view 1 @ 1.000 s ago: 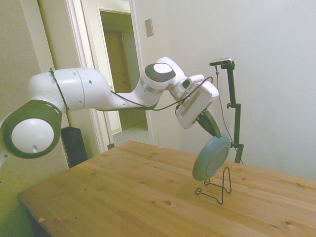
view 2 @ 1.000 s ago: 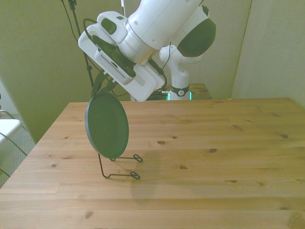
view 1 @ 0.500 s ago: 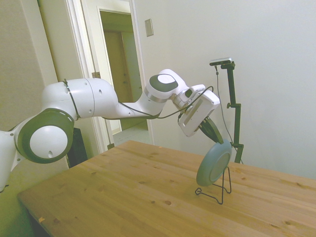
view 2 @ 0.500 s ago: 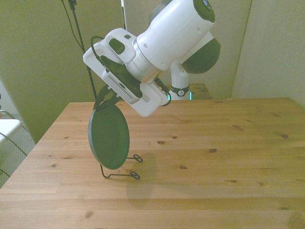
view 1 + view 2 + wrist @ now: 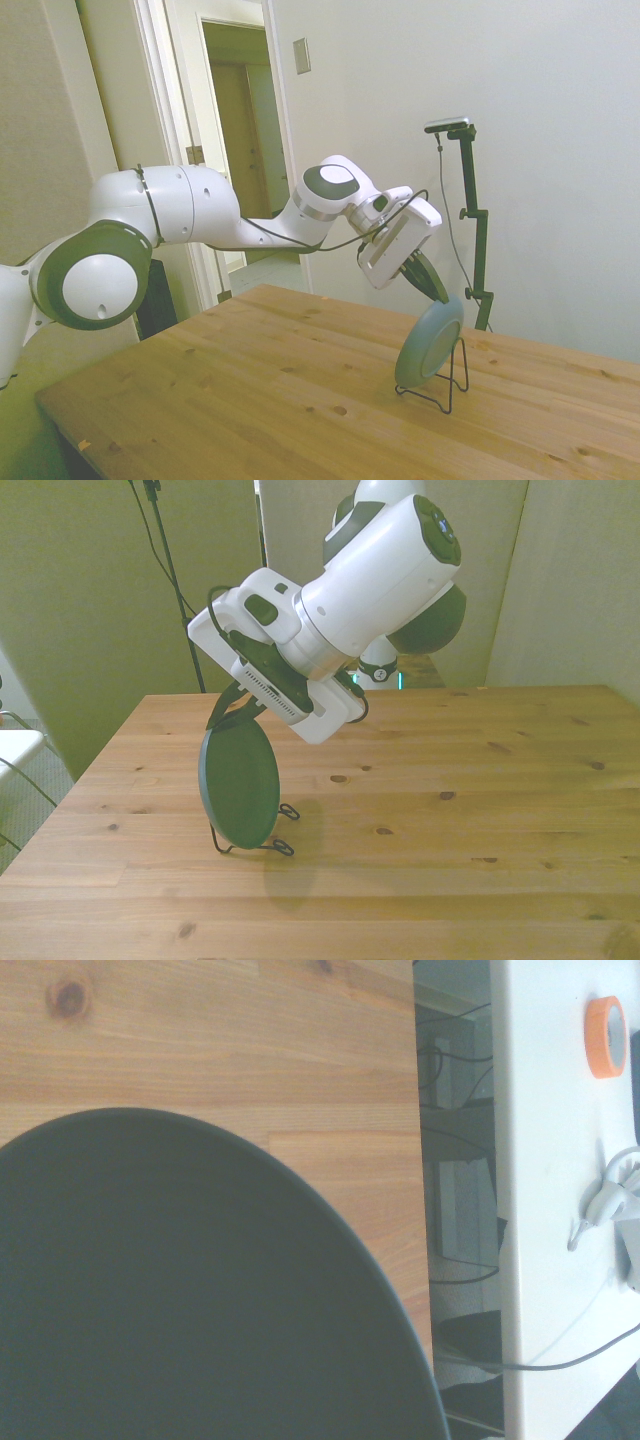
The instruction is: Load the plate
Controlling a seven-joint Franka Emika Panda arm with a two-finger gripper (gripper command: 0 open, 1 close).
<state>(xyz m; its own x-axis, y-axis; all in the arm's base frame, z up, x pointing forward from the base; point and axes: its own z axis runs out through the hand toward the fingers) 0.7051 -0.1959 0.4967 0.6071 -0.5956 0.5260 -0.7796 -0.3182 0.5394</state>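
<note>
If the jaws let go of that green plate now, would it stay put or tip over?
The plate is probably stiff: held by its top rim, it keeps its shape. It stands nearly on edge at the thin wire stand, so it might roll or tip if not properly seated. The stand itself looks light and easily nudged.

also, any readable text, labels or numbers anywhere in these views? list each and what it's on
None readable.
The plate, the black wire stand and the table carry no markings.
The gripper body has a row of small marks along its side in the front view, too small to read.
The orange tape roll in the wrist view shows no print.
</note>
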